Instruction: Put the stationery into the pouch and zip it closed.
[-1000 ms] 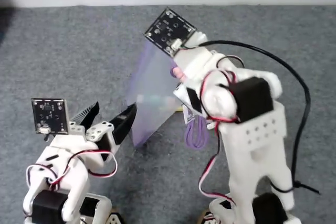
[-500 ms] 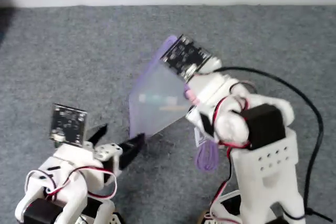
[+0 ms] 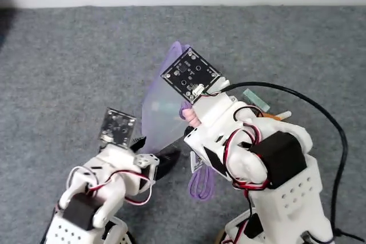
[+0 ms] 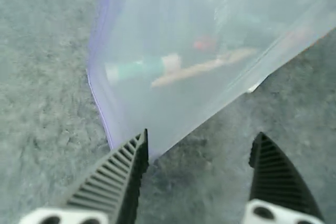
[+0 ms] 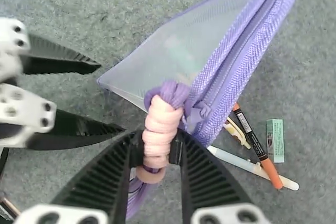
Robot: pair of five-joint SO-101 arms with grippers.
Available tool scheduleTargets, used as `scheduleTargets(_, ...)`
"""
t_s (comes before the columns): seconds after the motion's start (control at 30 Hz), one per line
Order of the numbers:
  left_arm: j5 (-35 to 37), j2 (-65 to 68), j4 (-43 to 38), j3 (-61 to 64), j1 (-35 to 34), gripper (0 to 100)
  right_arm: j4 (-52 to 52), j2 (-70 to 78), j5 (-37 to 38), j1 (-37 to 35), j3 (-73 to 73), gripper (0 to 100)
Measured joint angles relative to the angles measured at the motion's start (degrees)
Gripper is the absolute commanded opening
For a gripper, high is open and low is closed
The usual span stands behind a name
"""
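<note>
The pouch (image 3: 163,110), translucent purple with a zip edge, hangs tilted above the carpet. My right gripper (image 5: 157,140) is shut on its pink and purple knotted strap (image 5: 160,121); from above the gripper (image 3: 191,121) sits at the pouch's right side. My left gripper (image 4: 199,171) is open, one finger (image 4: 123,177) on each side of the pouch's lower corner (image 4: 152,145), and does not touch it. A green item (image 4: 136,69) and an orange stick (image 4: 205,66) show through the pouch wall; whether they are inside or behind, I cannot tell.
Loose stationery lies on the grey carpet right of the pouch: a green eraser (image 5: 275,140), an orange-tipped pen (image 5: 252,142) and a white pen (image 5: 247,166). The eraser (image 3: 254,100) also shows from above. A black cable (image 3: 320,112) loops around the right arm.
My left arm has swung right and down, bringing its open fingers around the pouch's lower corner. The right arm has shifted the pouch slightly down and left while still holding the strap.
</note>
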Motion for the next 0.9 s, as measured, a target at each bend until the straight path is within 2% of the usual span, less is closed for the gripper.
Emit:
scheduleTargets(0.13,-0.70,0.00,-5.89,4.84,-3.43,30,0.09,-2.02,0.00,-0.09,0.00,0.8)
scheduleTargets(0.5,-11.25,0.09,-19.69,7.12,-27.16,30,0.09,-2.55,0.00,-0.09,2.46,0.8)
scheduleTargets(0.7,-13.80,0.09,-18.11,3.16,-31.65,30,0.09,-2.55,0.00,-0.18,8.09,0.8)
scheduleTargets(0.9,-13.80,0.00,-6.86,-6.07,-29.36,30,0.09,-3.78,-0.18,-4.66,9.14,0.8)
